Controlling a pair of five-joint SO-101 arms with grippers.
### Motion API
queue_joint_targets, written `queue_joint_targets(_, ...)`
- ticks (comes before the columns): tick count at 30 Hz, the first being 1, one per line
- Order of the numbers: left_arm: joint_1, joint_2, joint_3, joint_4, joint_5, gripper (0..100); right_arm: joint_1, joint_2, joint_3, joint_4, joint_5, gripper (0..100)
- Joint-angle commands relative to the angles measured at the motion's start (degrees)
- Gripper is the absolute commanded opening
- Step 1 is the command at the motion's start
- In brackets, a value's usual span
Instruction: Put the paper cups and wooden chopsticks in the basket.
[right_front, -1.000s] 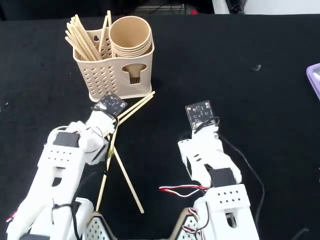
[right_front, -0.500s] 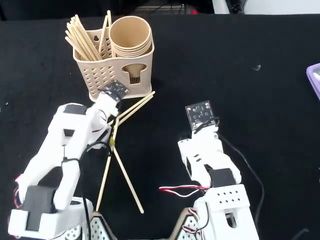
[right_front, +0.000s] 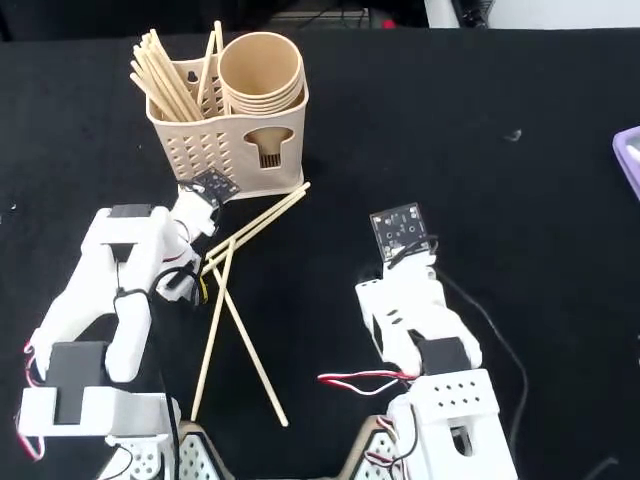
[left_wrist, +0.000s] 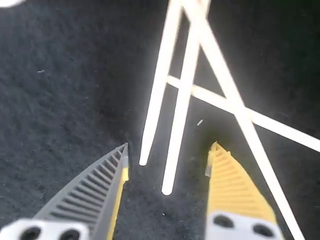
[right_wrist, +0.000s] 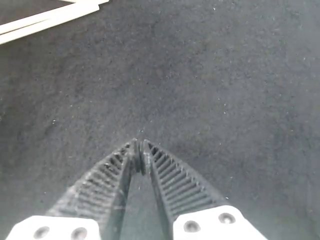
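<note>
Left tool (left_wrist: 169, 146) hangs parted above chopsticks (left_wrist: 183, 100), seemingly clear.

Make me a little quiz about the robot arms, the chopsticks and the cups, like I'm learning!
1. True or false: the paper cups sit stacked inside the basket.
2. The left arm's jaws are: A open, B shut on a chopstick, C shut on a cup.
3. How many loose chopsticks lie on the table?
Key: 1 true; 2 A; 3 four.
</note>
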Motion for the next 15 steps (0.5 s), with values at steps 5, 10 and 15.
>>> queue_joint_targets(5, 1.3, 1.9, -5.4, -0.7, -0.2, 25, 0.6, -1.5, -0.4, -1.4, -0.3, 1.1)
queue_joint_targets(10, 1.5, 2.7, -6.1, -0.6, 0.1, 25, 0.6, -1.5, -0.4, -1.4, -0.3, 1.1)
queue_joint_targets(15, 1.5, 3.2, -6.0, -0.8, 1.1, 25, 0.6, -1.5, -0.4, -1.4, -0.3, 1.1)
